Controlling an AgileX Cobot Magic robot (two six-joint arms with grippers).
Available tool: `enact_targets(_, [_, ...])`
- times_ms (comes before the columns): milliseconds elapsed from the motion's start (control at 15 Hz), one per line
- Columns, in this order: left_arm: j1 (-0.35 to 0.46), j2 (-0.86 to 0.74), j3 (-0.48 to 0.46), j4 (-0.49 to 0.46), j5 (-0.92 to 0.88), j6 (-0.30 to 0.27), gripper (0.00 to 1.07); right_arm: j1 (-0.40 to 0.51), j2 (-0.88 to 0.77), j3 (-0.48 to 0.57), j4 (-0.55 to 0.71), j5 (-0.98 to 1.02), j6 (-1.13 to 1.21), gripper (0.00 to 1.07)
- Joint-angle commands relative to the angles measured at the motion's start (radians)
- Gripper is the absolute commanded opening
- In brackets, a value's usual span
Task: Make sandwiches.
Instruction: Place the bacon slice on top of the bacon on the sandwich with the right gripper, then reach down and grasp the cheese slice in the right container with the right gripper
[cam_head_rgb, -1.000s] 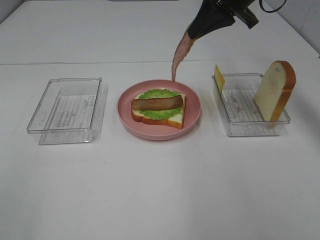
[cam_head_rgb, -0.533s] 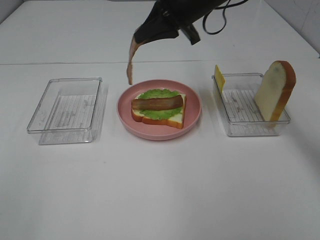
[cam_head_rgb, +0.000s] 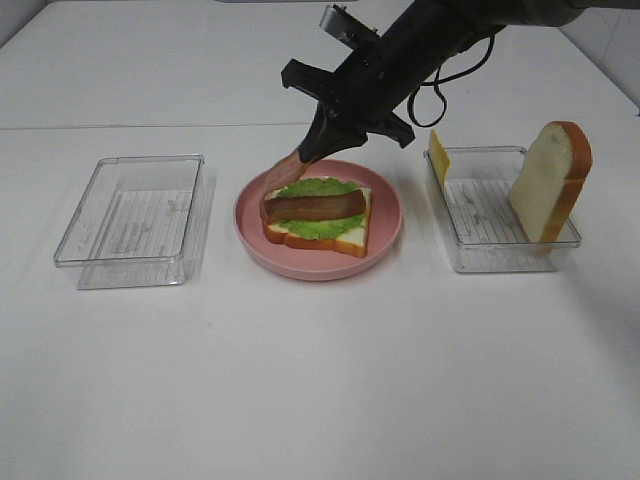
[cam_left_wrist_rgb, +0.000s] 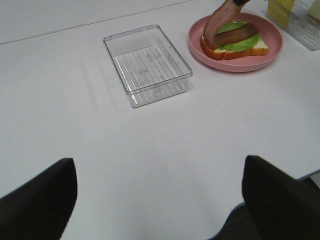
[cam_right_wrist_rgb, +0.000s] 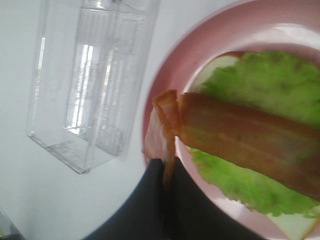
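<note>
On the pink plate (cam_head_rgb: 390, 236) lies the open sandwich (cam_head_rgb: 318, 222): a white bread slice with orange-brown crust, green lettuce (cam_head_rgb: 322, 187) and a brown bacon strip (cam_head_rgb: 315, 206) on top. My right gripper (cam_head_rgb: 312, 150) hangs just above the plate's left rear, shut on a second bacon strip (cam_head_rgb: 283, 170) that dangles down to the first strip's left end. The right wrist view shows the second strip pinched beside the first (cam_right_wrist_rgb: 235, 135). My left gripper (cam_left_wrist_rgb: 159, 162) is open and empty over bare table, well away from the plate (cam_left_wrist_rgb: 240, 67).
A clear tray (cam_head_rgb: 500, 250) on the right holds an upright bread slice (cam_head_rgb: 550, 180) and a yellow cheese slice (cam_head_rgb: 438, 155). An empty clear tray (cam_head_rgb: 135, 215) stands left of the plate. The right arm stretches over the table behind the plate.
The right arm has swung left from above the plate's right rear and come down, so the hanging bacon strip now reaches the left end of the bacon on the sandwich. The left gripper has stayed open.
</note>
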Motion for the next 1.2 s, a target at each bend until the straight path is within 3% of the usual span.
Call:
enact_targets(67, [-0.001,-0.02,0.002,-0.002,-0.011,-0.002,0.85,-0.002,-0.001,-0.004,-0.092,-0.002,0.047,0.0])
enact_targets(400, [-0.001,-0.02,0.002,-0.002,-0.011,-0.002,0.85,-0.002,-0.002,-0.004,-0.217,0.003,0.115,0.0])
enact_targets(467, [-0.001,-0.02,0.002,-0.002,-0.011,-0.002,0.85,-0.001,-0.002,-0.004,-0.246,0.006,0.132,0.04])
enact_targets(667, [-0.001,-0.02,0.002,-0.002,-0.011,-0.002,0.85,-0.001,-0.002,-0.004,-0.28,0.006,0.144,0.24])
enact_targets(733, [-0.001,-0.02,0.002,-0.002,-0.011,-0.002,0.85,-0.001,-0.002,-0.004,-0.285,0.007,0.147,0.39])
enact_targets(800, [-0.001,-0.02,0.002,-0.002,-0.011,-0.002,0.85,-0.001,-0.004,-0.004,-0.285,0.007,0.147,0.45])
enact_targets(867, [-0.001,-0.02,0.002,-0.002,-0.011,-0.002,0.85,-0.001,-0.007,-0.004,-0.286,0.007,0.146,0.64])
enact_targets(933, [-0.001,-0.02,0.002,-0.002,-0.011,-0.002,0.85,-0.001,-0.017,-0.004,-0.289,0.008,0.137,0.71])
enact_targets(1200, [-0.001,-0.02,0.002,-0.002,-0.011,-0.002,0.85,-0.001,-0.111,-0.004,-0.38,0.006,0.121,0.73])
